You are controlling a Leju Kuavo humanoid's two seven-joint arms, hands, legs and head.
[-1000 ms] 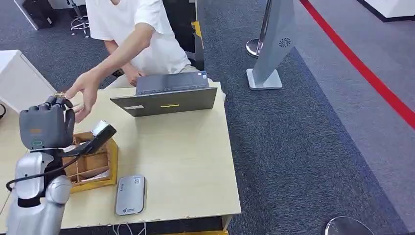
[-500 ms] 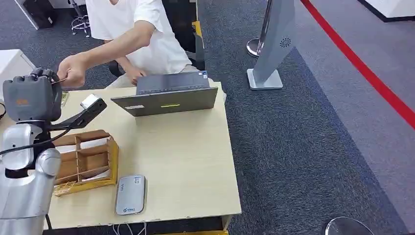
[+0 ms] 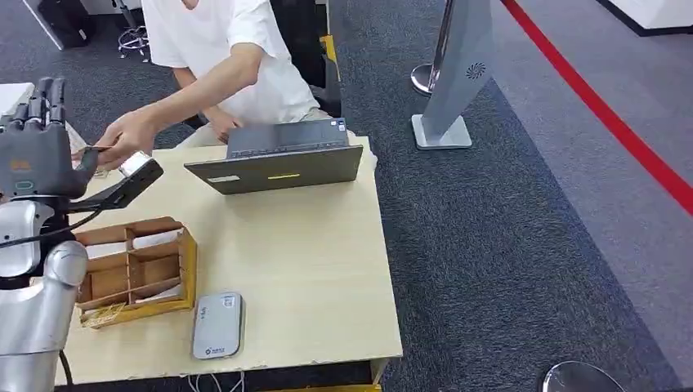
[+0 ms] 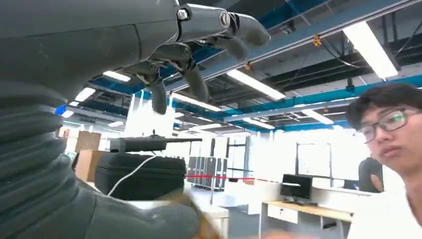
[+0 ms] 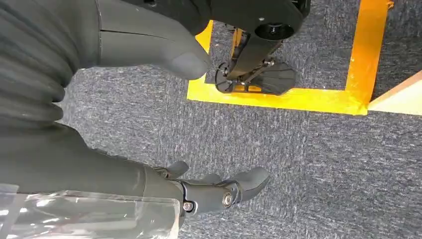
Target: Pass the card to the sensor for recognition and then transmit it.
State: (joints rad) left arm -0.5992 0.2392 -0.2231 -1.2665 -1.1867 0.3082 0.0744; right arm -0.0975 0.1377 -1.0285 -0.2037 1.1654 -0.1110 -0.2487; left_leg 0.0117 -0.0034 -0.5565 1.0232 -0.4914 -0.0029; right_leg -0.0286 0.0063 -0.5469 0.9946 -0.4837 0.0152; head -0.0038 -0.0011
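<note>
Perhaps cards in wooden tray compartments.

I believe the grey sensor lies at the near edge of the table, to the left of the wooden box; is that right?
Not quite. The grey sensor does lie at the near edge of the table, but the head view shows it to the right of the wooden box, not to the left.

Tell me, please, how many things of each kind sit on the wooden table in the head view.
Laptop: 1
Wooden compartment box: 1
Grey card reader: 1
Card: 1
Total: 4
</note>
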